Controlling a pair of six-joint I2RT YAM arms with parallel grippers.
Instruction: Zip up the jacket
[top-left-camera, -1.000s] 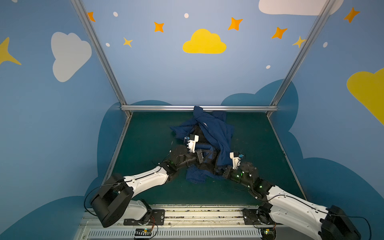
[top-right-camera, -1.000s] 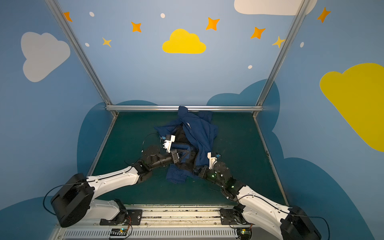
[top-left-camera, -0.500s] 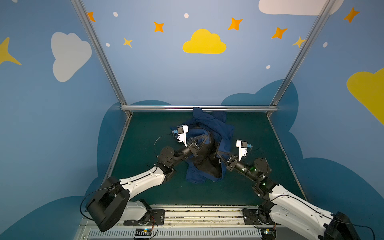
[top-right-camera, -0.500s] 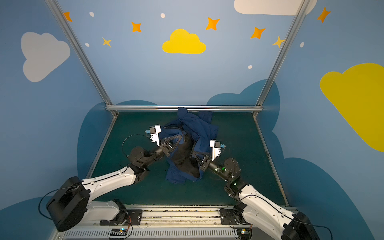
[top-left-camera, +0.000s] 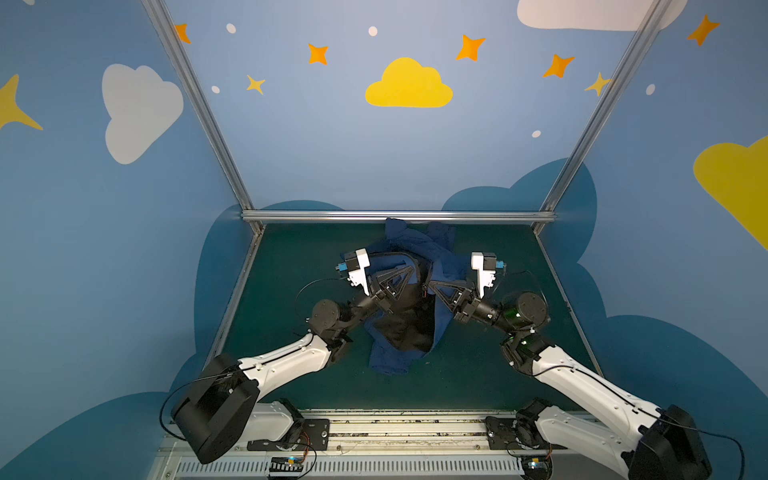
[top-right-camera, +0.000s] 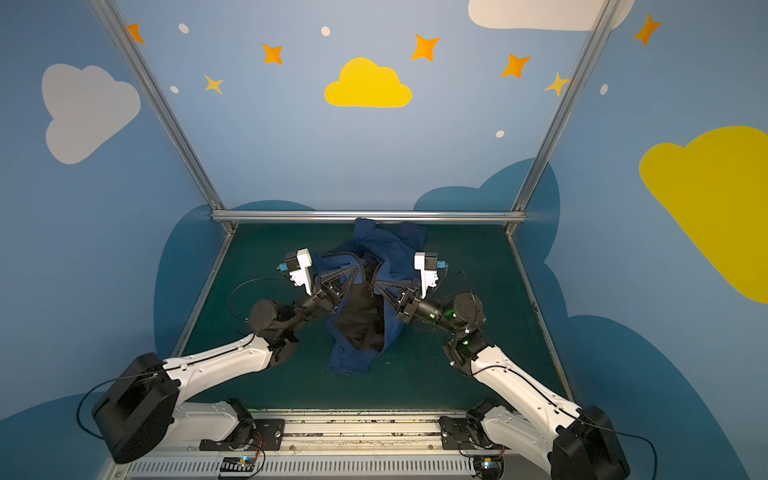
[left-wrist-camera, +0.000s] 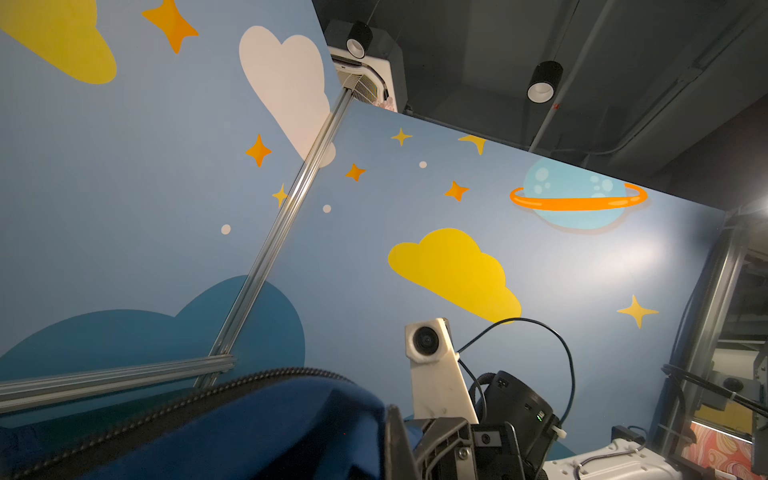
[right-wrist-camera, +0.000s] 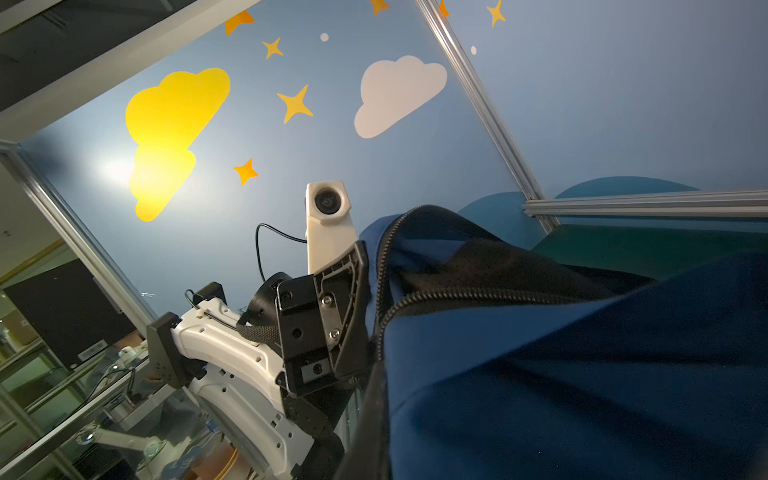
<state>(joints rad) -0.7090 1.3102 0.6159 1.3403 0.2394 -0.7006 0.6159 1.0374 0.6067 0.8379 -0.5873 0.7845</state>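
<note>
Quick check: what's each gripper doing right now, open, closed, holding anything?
Left gripper: closed, holding the jacket at its zipper edge.
Right gripper: closed, holding the jacket's other zipper edge.

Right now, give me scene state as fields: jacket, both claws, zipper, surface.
garment: navy blue fabric jacket, crumpled, partly held up
left claw: shut on jacket fabric by a zipper edge
right claw: shut on jacket fabric by a zipper edge
zipper: open, dark teeth rows apart
black inner lining: exposed between the claws
surface: dark green table mat
task: not zipped yet
</note>
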